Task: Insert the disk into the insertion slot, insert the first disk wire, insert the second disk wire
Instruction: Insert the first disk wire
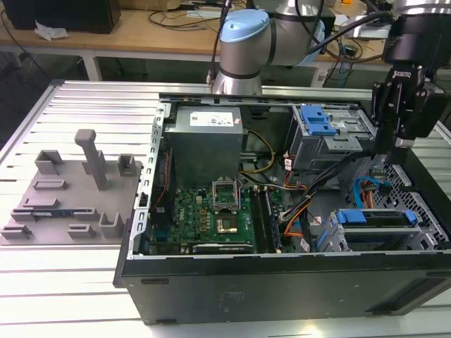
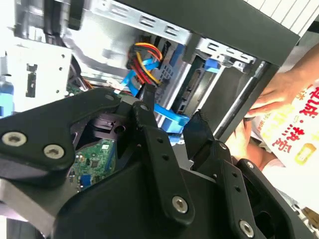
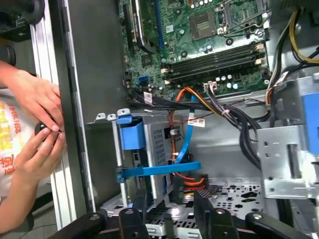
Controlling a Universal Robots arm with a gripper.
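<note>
Below the gripper (image 3: pixel 169 199) lies the open case (image 1: pixel 282 289), the largest item, with its board (image 1: pixel 211 215) well off to one side of the fingers. Ahead of the fingertips and lower sits the slot (image 3: pixel 158 142), a low perforated grey cage. The taller bay (image 1: pixel 320 137) with a blue latch stands apart from the slot, deeper in the case. The disk (image 1: pixel 373 217) rests inside the slot, its blue carrier showing at the cage's open end, so the first step is judged complete. A blue wire (image 3: pixel 188 132) and a red, yellow and orange bundle (image 2: pixel 144 59) run from the board side toward the end of the disk nearest the gripper; whether either plug is seated cannot be told. Beside the case's outer wall, clear of the gripper, are a person's hands (image 3: pixel 37 124). The gripper hangs above the slot with its fingers spread, nothing between them and touching nothing. The step in hand is judged to be the first wire. That move would call for a descent among crowded cables, a grip across the plug's flat body, and the plug squared to the disk's port before any push, because a tilted plug would likely jam.
</note>
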